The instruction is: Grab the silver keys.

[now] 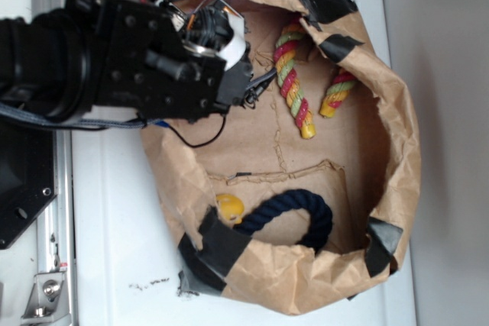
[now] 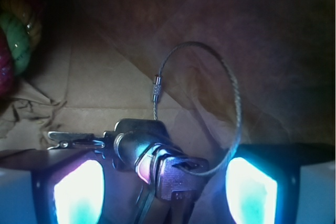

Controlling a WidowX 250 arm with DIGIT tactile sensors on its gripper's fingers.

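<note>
Wrist view: the silver keys [image 2: 157, 156] lie low in the centre of the frame, directly between the 2 glowing fingers [image 2: 79, 192] of the end effector [image 2: 165, 192], on the brown paper floor of the bag [image 2: 105, 82]. The fingers stand spread, one at lower left and one at lower right, and neither is seen touching the keys. A thin wire ring [image 2: 231, 87] with a small screw clasp [image 2: 156, 92] arcs from the bunch toward the upper right. A small clip [image 2: 73, 140] projects to the left of the keys.

Exterior view: the black arm [image 1: 92, 59] enters from the left edge and reaches into the upper-left corner of the paper bag, where the end effector [image 1: 241, 85] sits; the keys are not clearly distinguishable here. 2 multicoloured ropes [image 1: 294, 82] lie at upper centre, and a dark blue rope [image 1: 294, 208] beside a yellow object [image 1: 229, 208] at the bottom. The bag rests on a white desk [image 1: 114, 227].
</note>
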